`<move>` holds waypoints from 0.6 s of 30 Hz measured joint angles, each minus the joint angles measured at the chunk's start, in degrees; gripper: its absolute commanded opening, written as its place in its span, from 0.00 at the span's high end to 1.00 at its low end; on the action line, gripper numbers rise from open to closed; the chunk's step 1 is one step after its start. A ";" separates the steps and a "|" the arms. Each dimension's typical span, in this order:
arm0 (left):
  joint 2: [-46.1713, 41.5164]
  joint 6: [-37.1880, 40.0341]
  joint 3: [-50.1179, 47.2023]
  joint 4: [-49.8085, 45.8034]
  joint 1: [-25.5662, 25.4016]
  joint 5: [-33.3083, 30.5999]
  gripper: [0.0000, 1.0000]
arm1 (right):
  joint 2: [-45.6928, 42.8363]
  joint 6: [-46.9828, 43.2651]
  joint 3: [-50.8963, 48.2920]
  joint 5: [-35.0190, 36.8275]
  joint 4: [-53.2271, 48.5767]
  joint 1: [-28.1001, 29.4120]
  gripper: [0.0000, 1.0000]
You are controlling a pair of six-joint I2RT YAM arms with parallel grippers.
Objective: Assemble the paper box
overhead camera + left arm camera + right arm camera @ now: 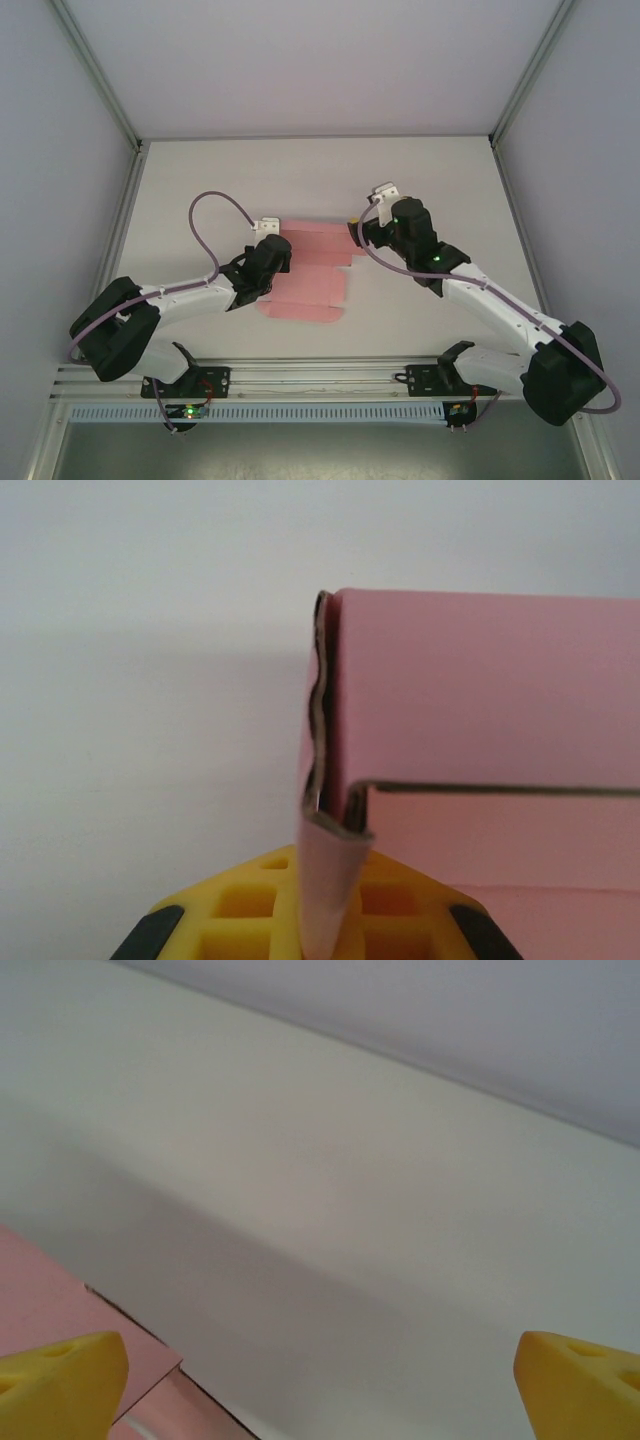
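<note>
On table [200, 190]: paper box [310, 290] between left fingers [240, 910] and right fingers [60, 1380].

Seen from above, the left arm [215, 290] covers the left end of the paper box [305, 285], hiding the grip there. In the left wrist view the box runs off the right and bottom edges, and the left gripper [325, 925] below its flap is cut by the bottom edge. In the right wrist view the box's corner is clipped at lower left, with the right gripper [320, 1385] cropped beside it.
</note>
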 measured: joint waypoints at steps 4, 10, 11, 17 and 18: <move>0.00 -0.37 0.00 -0.04 0.00 0.52 1.00 | 1.86 0.00 0.00 -2.75 -1.33 0.00 0.02; -0.02 -0.46 0.00 -0.13 0.00 1.38 1.00 | 2.71 0.02 0.00 -6.93 -1.57 -0.66 0.02; -0.09 -0.48 0.00 -0.13 0.02 1.49 1.00 | 2.93 0.02 0.00 -7.56 -1.55 -0.74 0.02; -2.95 -1.49 -0.13 0.20 0.00 3.80 1.00 | 4.83 0.02 -0.02 -13.05 -1.55 -0.72 0.02; -3.61 -1.55 -0.24 0.26 0.00 4.15 1.00 | 5.25 0.02 -0.02 -13.86 -1.53 -0.72 0.02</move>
